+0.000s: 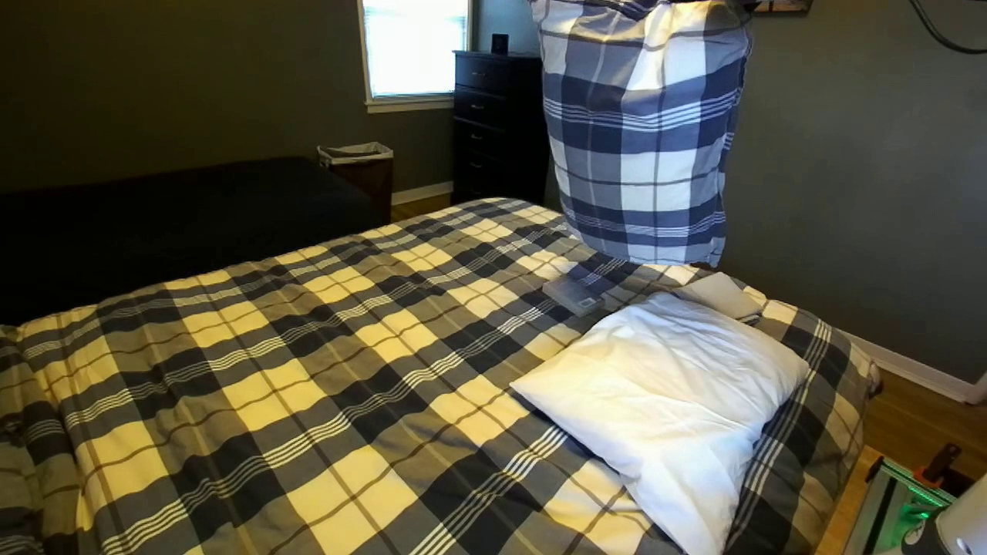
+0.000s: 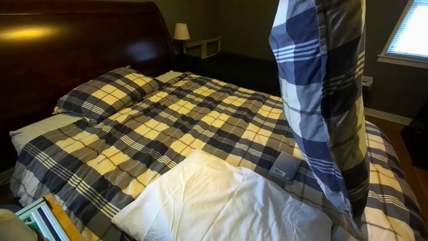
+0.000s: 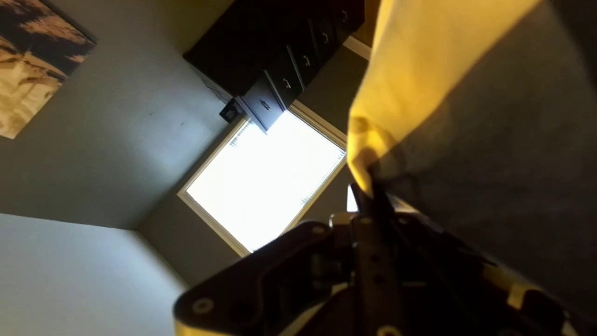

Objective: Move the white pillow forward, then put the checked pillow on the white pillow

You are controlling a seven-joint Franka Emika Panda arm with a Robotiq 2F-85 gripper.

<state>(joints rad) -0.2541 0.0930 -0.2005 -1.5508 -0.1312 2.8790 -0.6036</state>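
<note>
Navy-white checked pillow point(image 1: 646, 146), white pillow point(image 1: 671, 385), yellow-grey-black plaid bedspread point(image 1: 308, 378)

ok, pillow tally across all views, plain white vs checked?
White: 1, the white pillow on the plaid bedspread
Checked: 2, the checked pillow hanging in the air and the plaid pillow by the headboard
Total in view: 3

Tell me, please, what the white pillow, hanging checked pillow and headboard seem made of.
White pillow: matte cloth, perhaps cotton; soft creases show. Checked pillow: likewise matte cloth; folds and a seam show. Headboard: probably varnished wood; dark brown with glossy highlights.
</note>
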